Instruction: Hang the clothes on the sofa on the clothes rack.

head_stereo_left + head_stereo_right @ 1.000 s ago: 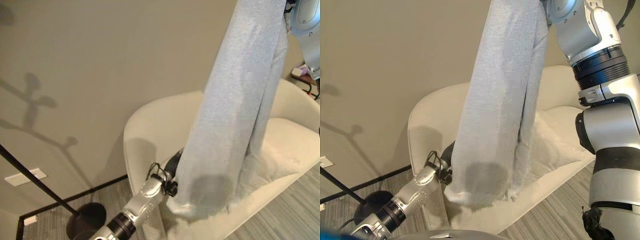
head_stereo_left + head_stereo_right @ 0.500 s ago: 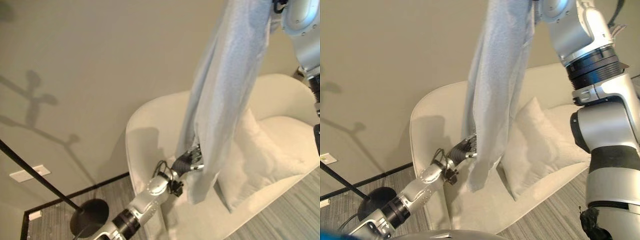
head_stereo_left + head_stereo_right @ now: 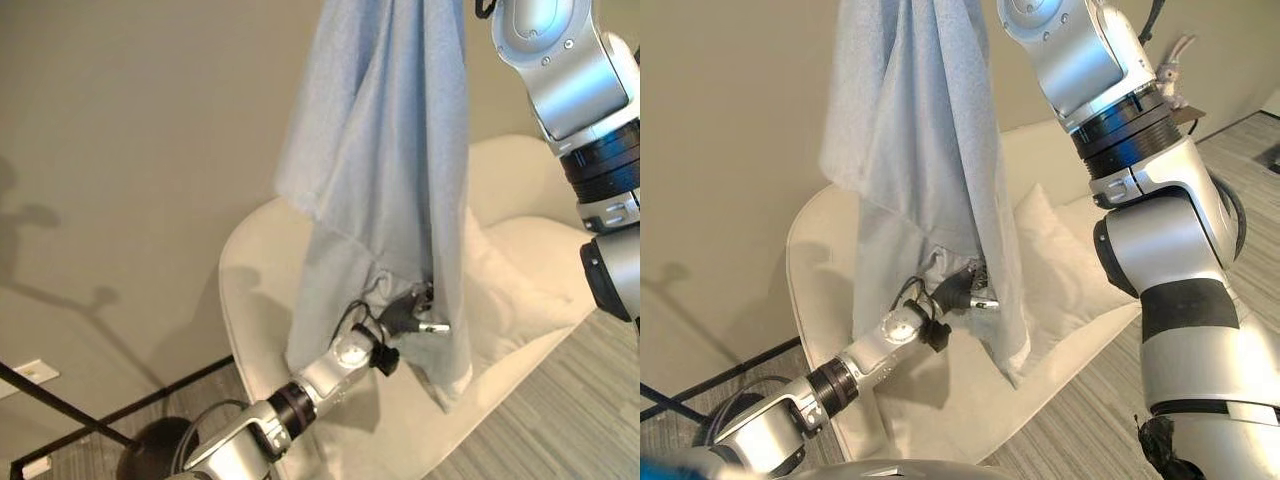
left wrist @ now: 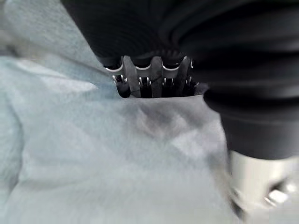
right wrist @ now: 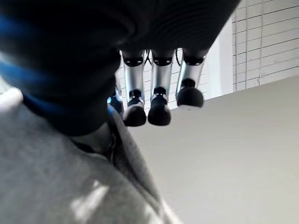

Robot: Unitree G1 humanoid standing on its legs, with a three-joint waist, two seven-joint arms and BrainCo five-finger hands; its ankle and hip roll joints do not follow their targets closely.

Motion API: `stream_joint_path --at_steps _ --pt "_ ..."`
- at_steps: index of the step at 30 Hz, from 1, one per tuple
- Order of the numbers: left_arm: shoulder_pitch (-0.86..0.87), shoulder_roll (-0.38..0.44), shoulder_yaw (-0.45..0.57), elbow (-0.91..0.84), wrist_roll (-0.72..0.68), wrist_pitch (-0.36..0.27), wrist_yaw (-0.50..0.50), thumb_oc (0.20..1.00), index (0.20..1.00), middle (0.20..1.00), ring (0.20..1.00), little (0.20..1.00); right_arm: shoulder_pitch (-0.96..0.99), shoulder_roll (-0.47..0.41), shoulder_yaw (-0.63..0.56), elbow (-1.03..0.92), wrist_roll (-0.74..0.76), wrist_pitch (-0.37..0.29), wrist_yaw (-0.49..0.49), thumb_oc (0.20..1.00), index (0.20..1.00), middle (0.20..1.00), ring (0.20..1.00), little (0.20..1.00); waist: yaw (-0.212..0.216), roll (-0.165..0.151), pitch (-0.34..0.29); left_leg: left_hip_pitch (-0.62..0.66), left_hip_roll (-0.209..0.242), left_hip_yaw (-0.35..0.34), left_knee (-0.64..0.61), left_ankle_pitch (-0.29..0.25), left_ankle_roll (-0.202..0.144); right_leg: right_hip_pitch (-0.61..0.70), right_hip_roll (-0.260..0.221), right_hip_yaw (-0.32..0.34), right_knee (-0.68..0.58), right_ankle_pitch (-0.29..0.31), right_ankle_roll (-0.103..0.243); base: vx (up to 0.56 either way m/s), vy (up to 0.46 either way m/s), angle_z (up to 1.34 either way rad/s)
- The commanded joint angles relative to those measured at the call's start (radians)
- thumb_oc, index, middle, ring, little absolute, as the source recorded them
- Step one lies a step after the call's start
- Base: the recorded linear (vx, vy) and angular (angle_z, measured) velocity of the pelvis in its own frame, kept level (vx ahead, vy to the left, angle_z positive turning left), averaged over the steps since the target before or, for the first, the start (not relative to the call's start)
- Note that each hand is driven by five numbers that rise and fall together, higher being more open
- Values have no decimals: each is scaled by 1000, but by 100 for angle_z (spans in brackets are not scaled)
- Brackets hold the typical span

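No text, label, number or sign can be read anywhere in these views: the pale blue-grey garment [image 3: 390,170] hanging over the cream sofa [image 3: 540,250] shows plain fabric with no legible tag, the beige wall [image 3: 130,150] behind is bare of lettering, and the small white plate [image 3: 28,372] low on the wall carries nothing that can be made out

Cream sofa [image 3: 930,400] (pillow [image 3: 1065,270] on seat)
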State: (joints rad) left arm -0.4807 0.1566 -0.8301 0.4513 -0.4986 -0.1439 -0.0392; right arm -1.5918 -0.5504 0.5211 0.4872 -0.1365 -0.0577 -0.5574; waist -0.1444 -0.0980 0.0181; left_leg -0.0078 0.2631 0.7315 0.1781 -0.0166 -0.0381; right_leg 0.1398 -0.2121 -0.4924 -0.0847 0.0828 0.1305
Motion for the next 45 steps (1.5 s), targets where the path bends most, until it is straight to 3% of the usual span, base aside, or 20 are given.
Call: stream_joint_path --at_steps 1,13,17,22,24,27,29,32,38,42,45 --pt "-88 -102 -44 51 2 -52 11 200 200 200 200 200 -216 8 27 87 50 -24 -23 200 200 200 200 200 25 38 -37 72 39 -123 -191 150 -100 41 -6 2 98 -128 -11 0 0 0" --pt "-73 -70 33 74 61 -80 96 200 200 200 200 200 -194 -90 24 90 48 -21 -36 200 200 200 200 200 45 35 -32 71 52 -132 -193 163 -108 49 13 -2 98 -140 -18 -1 -6 0" --pt "-29 -18 115 26 72 -101 136 200 200 200 200 200 -184 -208 31 89 38 -18 -53 200 200 200 200 200 60 38 -30 70 59 -136 -198 174 -113 51 22 -9 97 -145 -21 -6 -33 0" --pt "84 99 284 -119 178 -133 200 200 200 200 200 200 -64 -463 -28 -92 -15 -35 -69 200 200 200 200 200 84 54 -15 60 68 -150 -203 195 -124 48 39 -9 96 -158 -27 -21 -67 2" --pt "153 143 373 -187 238 -147 237 200 200 200 200 200 57 -558 -100 -215 -38 -59 -68 200 200 200 200 200 95 67 -8 54 76 -153 -206 209 -130 49 49 -10 92 -166 -31 -29 -107 5" --pt "264 187 504 -270 299 -162 283 200 200 200 200 200 297 -601 -261 -389 -62 -101 -44 200 200 200 200 200 107 86 0 48 92 -160 -207 240 -143 53 71 -13 82 -176 -40 -35 -116 7" --pt "342 205 583 -319 338 -166 310 200 200 200 200 200 499 -567 -395 -502 -64 -135 -23 200 200 200 200 200 109 101 9 41 107 -165 -209 270 -154 54 89 -12 72 -182 -47 -41 -139 10" --pt "467 245 666 -380 397 -168 329 200 200 200 200 200 790 -439 -591 -669 -74 -173 15 200 200 200 200 200 122 102 14 31 130 -172 -221 314 -174 60 123 -14 45 -186 -60 -44 -132 6" --pt "598 285 794 -497 491 -198 394 200 200 200 200 200 1019 -254 -695 -807 -71 -201 19 200 200 200 200 200 168 122 63 -28 147 -177 -224 381 -205 54 139 -36 6 -174 -66 -100 -90 9" --pt "625 286 874 -584 548 -206 464 200 200 200 200 200 1068 -239 -696 -816 -80 -185 8 200 200 200 200 200 164 120 85 -20 144 -137 -180 331 -183 43 121 -69 15 -170 -73 -105 -8 35" --pt "639 282 935 -638 586 -222 502 200 200 200 200 200 1117 -226 -715 -831 -95 -186 8 200 200 200 200 200 161 119 73 32 157 -155 -143 299 -190 29 96 -78 23 -158 -73 -18 82 23"
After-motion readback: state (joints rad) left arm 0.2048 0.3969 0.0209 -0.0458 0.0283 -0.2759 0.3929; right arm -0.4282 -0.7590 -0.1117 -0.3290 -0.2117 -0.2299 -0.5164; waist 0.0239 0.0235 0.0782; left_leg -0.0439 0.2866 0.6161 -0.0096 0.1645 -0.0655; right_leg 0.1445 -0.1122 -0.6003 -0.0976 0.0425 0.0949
